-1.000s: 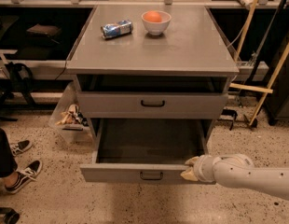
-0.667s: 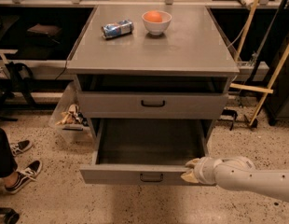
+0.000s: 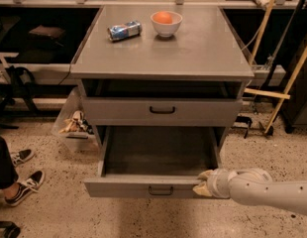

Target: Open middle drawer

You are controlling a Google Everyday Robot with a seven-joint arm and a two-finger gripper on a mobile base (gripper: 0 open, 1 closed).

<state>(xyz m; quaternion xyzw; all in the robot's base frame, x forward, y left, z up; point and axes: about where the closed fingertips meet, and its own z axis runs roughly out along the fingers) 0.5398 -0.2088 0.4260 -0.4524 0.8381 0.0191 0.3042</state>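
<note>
Looking down, found the grey cabinet (image 3: 193,53) filling the centre, its flat tabletop bare across the near half. Below the tabletop's near edge, found the middle drawer (image 3: 158,157) drawn well out toward the camera, dark and empty inside, black loop handle (image 3: 161,190) centred on its front. Above it, noted the upper drawer (image 3: 119,111) pushed in, just under the near edge. Traced the white arm (image 3: 272,191) in from the lower right to the gripper (image 3: 201,183), set against the right end of the middle drawer's front, below the near right corner; could not tell whether open or closed. Left of the cabinet, on the floor, spotted a clear bin (image 3: 74,125) and a black shoe (image 3: 25,185). Saw a white bowl (image 3: 166,29) at the middle of the far edge, holding an orange (image 3: 163,18), with a blue can (image 3: 124,30) on its side just beside it, toward the far left corner.
</note>
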